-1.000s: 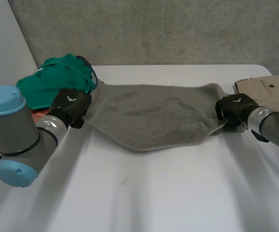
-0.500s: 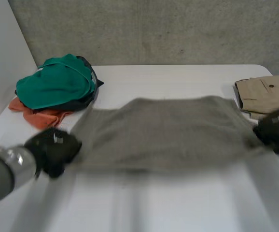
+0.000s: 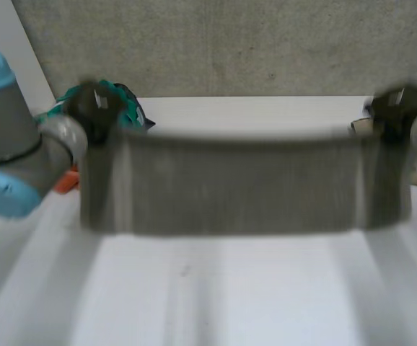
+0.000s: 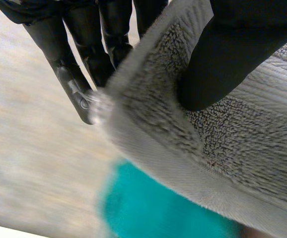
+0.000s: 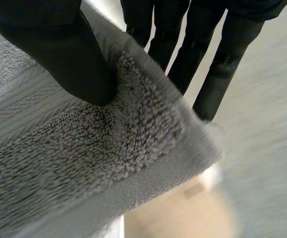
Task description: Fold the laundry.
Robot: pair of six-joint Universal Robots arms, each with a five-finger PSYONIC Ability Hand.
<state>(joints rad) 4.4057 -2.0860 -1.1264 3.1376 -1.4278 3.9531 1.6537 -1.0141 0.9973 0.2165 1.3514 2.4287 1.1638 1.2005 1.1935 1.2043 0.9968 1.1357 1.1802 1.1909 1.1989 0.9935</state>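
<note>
A grey towel (image 3: 237,184) hangs stretched wide in the air above the white table (image 3: 230,288). My left hand (image 3: 97,107) holds its upper left corner and my right hand (image 3: 396,108) its upper right corner. In the left wrist view my thumb presses the towel's corner (image 4: 183,139) against my fingers (image 4: 84,64). The right wrist view shows the same pinch: thumb on top of the towel corner (image 5: 118,148), fingers (image 5: 208,64) behind it.
A pile of green clothing (image 3: 125,108) with an orange piece (image 3: 68,180) lies at the table's back left, mostly behind my left hand and arm. A beige garment (image 5: 183,213) lies under my right hand. A grey wall stands behind the table.
Both hands have lifted the towel off the table, first pulling it toward me, then raising it so that it hangs spread between them. The right hand has closed on its corner.
</note>
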